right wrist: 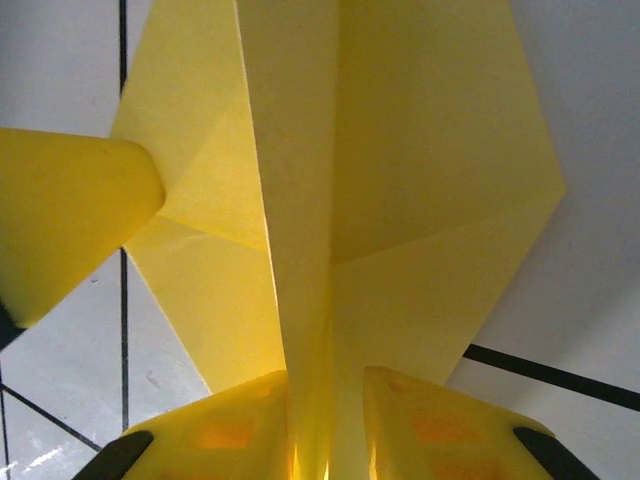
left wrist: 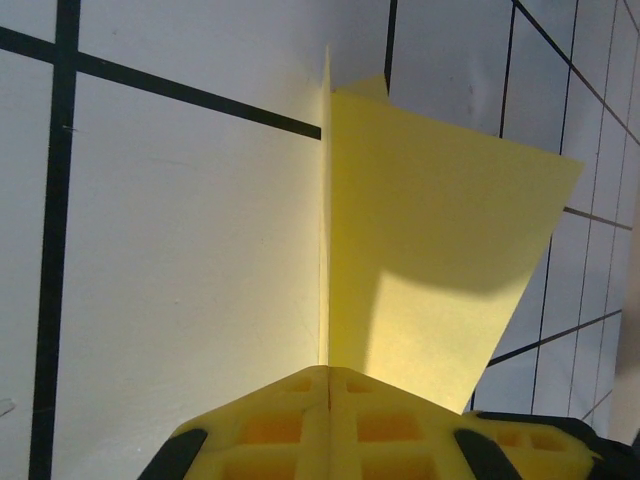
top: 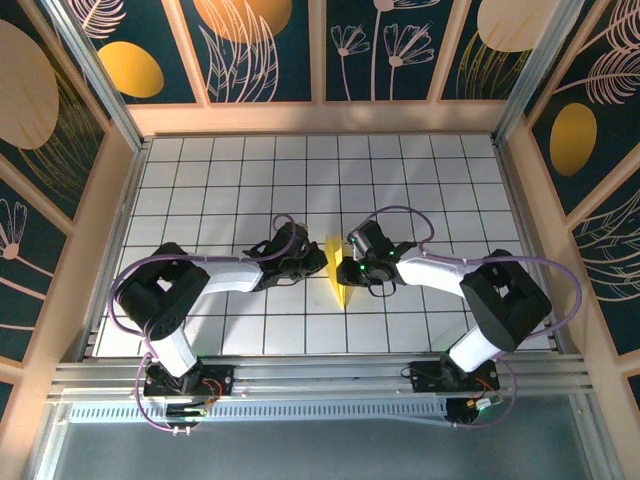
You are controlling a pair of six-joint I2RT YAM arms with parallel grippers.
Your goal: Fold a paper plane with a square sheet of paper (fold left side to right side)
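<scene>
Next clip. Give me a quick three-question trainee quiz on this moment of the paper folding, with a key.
1. Choose one. The yellow paper sits: A) between the left claw and right claw; B) against the far wall; C) on the arm bases.
2. True or false: the paper lies flat and unfolded on the table.
3. In a few words: what is the left claw shut on?
Key: 1 A. 2 False: it is creased, with flaps standing up. 3 The paper's upright fold.
</scene>
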